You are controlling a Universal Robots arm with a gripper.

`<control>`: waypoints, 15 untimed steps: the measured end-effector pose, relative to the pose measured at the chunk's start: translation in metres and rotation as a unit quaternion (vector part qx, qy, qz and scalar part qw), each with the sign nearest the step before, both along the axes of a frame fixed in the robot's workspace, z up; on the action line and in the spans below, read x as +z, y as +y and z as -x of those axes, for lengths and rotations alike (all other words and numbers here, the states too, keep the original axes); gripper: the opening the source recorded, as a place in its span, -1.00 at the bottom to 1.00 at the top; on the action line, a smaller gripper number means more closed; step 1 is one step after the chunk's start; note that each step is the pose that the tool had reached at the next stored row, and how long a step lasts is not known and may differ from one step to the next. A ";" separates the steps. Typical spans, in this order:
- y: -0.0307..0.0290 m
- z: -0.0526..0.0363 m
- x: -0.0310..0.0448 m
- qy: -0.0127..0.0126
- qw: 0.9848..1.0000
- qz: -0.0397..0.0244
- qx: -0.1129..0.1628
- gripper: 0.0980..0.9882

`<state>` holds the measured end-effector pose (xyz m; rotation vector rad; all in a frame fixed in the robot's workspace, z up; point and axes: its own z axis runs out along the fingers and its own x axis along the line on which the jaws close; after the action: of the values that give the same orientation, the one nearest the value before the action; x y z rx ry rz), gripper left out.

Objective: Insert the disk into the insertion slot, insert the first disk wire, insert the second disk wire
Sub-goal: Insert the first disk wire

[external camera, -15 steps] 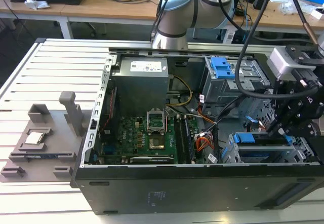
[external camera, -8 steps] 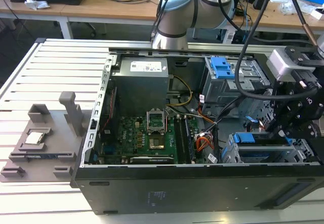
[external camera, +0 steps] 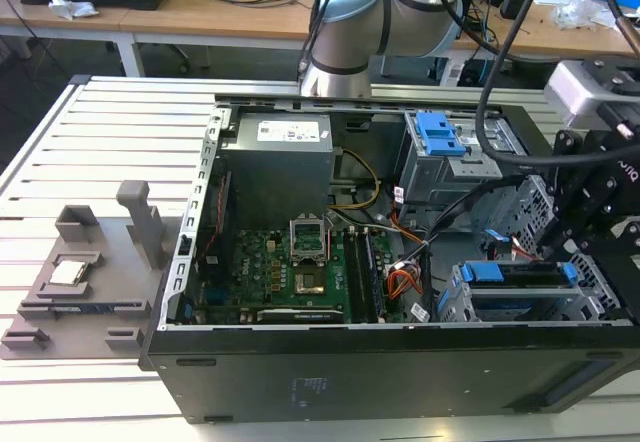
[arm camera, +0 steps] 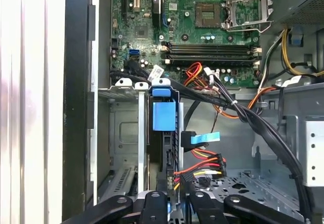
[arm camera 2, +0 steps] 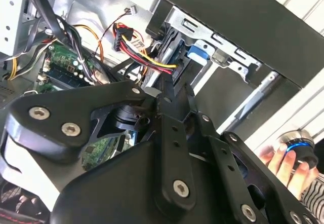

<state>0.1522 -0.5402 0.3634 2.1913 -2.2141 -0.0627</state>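
The disk [external camera: 515, 274], silver in its blue carrier, lies in the insertion slot [external camera: 500, 312], the perforated metal cage at the case's front corner on the exterior view's right. In the first wrist view the disk [arm camera: 163, 115] stands edge-on inside the cage wall [arm camera: 124, 133]. My gripper [external camera: 565, 247] is at the disk's rear end. Its fingers [arm camera 2: 167, 89] are drawn close together around the black plug of the red, yellow and black wire [arm camera 2: 147, 57], which runs to the disk's end [arm camera: 202, 165]. A thin wire with a blue tab [arm camera: 205, 139] hangs loose beside the disk.
The open case holds the motherboard [external camera: 300, 262], the power supply [external camera: 280, 162] and a grey cage with a blue latch [external camera: 440, 137]. Black cable bundles [arm camera: 253, 122] cross the bay. A grey fixture [external camera: 90, 282] lies on the slatted table. A person's hand [arm camera 2: 281, 158] rests on a blue-ringed knob.
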 end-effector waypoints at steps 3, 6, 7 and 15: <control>0.0000 0.0000 0.0079 0.000 1.000 0.000 0.000 -0.67; 0.0004 0.0000 0.0134 0.000 1.000 0.000 0.000 -0.67; 0.0013 0.0000 0.0147 0.000 1.000 0.000 0.000 -0.67; 0.0031 0.0000 0.0181 0.000 1.000 0.000 0.000 -0.98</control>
<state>0.1522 -0.5371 0.3815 2.1911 -2.2139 -0.0622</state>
